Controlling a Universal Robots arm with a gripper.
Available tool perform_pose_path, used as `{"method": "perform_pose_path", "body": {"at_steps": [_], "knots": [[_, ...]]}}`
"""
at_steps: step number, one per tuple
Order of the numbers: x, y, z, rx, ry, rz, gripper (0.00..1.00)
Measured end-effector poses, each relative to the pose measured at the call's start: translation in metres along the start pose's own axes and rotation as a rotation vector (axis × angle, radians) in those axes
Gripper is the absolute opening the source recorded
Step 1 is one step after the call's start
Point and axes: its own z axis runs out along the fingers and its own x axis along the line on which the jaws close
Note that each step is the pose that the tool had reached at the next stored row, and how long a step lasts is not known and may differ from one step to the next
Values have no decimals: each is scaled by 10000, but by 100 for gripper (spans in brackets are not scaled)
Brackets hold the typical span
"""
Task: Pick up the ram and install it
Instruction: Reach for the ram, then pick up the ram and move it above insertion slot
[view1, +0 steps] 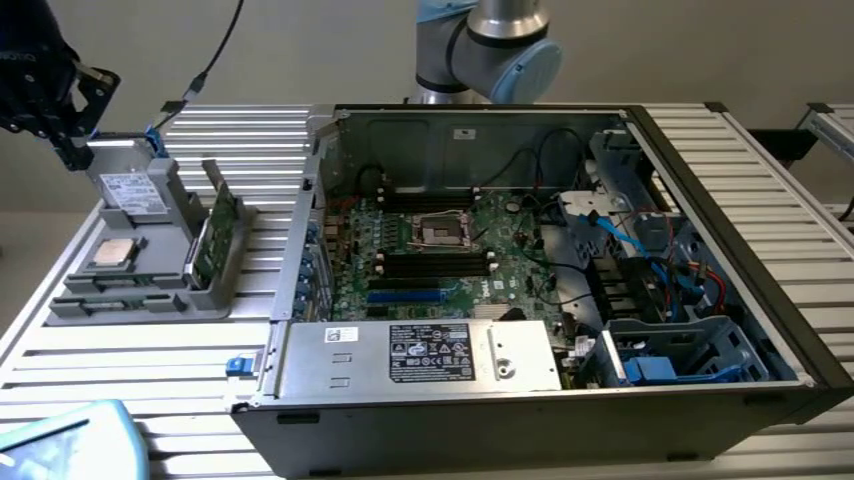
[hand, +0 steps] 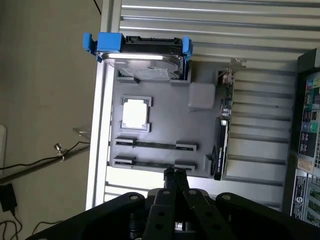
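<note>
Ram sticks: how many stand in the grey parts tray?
1: the ram stands on edge along the grey tray's side nearest the computer case. Another could hide behind it.

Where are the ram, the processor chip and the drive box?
ram (view1: 220, 240): exterior view, middle of green board.
processor chip (view1: 111, 254): exterior view, centre of silver lid.
drive box (hand: 145, 67): wrist view, silver top face.

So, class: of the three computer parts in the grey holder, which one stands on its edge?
The ram, the thin green stick nearest the computer case. The square processor lies flat; the blue-tabbed drive rests tilted.
</note>
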Motion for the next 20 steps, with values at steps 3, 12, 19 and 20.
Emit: {"method": "perform_pose_path", "body": {"at_steps": [3,12,19,20], "knots": [[0,0,0,0,0,1,11],[0,0,0,0,-1,0,11],[-1,-1,6,25,14,-285,11],[-1,-1,9,40,24,-469,11]]}}
